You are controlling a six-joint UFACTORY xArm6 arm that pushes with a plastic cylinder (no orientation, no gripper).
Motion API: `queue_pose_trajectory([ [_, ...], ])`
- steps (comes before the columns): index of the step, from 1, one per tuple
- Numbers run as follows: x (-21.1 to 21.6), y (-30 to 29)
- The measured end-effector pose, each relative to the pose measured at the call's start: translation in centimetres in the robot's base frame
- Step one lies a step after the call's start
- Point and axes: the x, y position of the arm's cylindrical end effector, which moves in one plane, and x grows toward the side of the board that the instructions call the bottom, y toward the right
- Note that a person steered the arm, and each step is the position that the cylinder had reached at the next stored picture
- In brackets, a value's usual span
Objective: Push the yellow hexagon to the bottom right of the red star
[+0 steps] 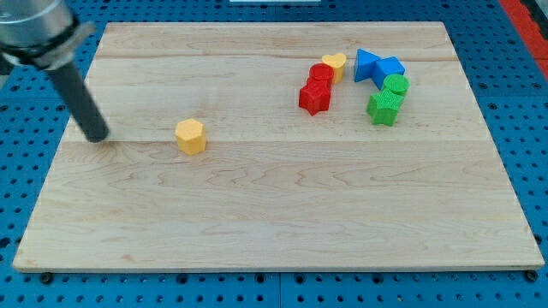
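Note:
The yellow hexagon [190, 136] lies alone on the wooden board at the view's left of centre. The red star [314, 97] lies at the upper middle-right, far to the right of the hexagon and a little higher. My tip [97, 137] rests on the board at the far left, about level with the hexagon and a clear gap to its left. The rod slants up to the view's top left.
A red round block [321, 74] touches the star's top. A yellow heart [334, 63] sits above it. Two blue blocks [378, 67] and two green blocks [387, 98] cluster to the star's right. The board's left edge [51, 162] is close to my tip.

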Motion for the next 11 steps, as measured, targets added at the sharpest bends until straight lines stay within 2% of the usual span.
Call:
queue_pose_trajectory([
  [2, 0.0, 16.2],
  [3, 0.2, 19.6],
  [4, 2.0, 17.6],
  [5, 4.1, 18.2],
  [7, 1.5, 28.2],
  [8, 1.3, 30.7],
  [10, 3.0, 21.1],
  [11, 1.8, 21.2],
])
